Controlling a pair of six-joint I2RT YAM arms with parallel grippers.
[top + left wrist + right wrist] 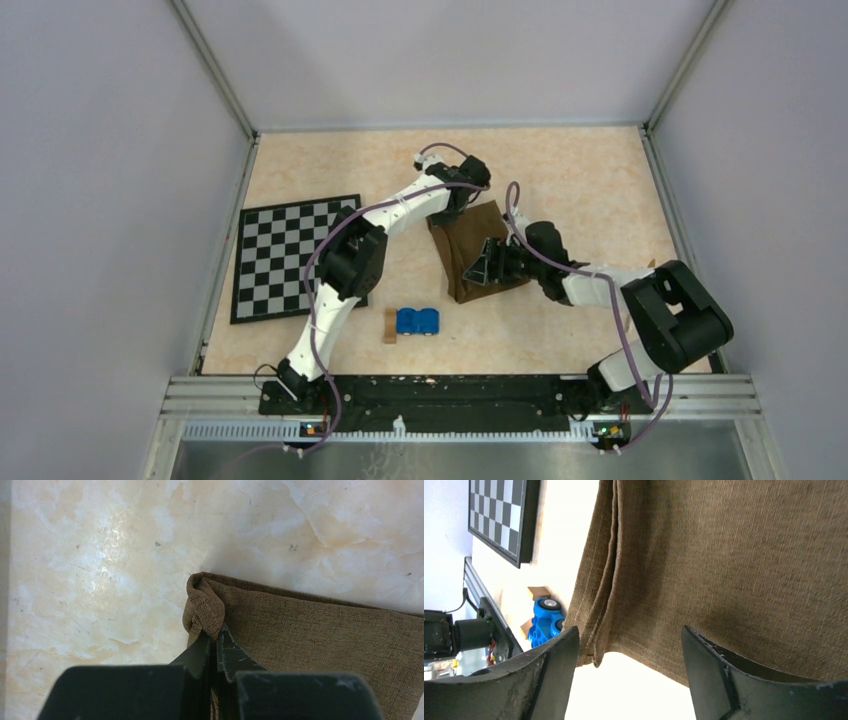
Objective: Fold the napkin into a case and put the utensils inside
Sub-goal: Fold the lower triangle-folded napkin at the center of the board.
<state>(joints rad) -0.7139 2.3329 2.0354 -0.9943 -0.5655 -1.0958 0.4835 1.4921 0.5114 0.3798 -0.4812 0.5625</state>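
Blue toy & wood block lie nearest the bases. Mid-table, napkin is folded in layers, prob. not yet a case. Right gripper is spread wide at its near edge, nothing held. Left gripper is pinched on the far corner. No utensils seen, so insertion is left.

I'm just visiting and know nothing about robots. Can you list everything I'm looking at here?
table: one, pale marbled beige, under everything.
napkin: one, dark brown, folded, middle of the table.
checkered mat: one, black and white, left side of the table.
toy car: one, blue, near edge, in front of the napkin.
wooden block: one, tan, beside the toy car, on its left.
left gripper: one, black, shut on the napkin's far corner.
right gripper: one, black, open at the napkin's edge.
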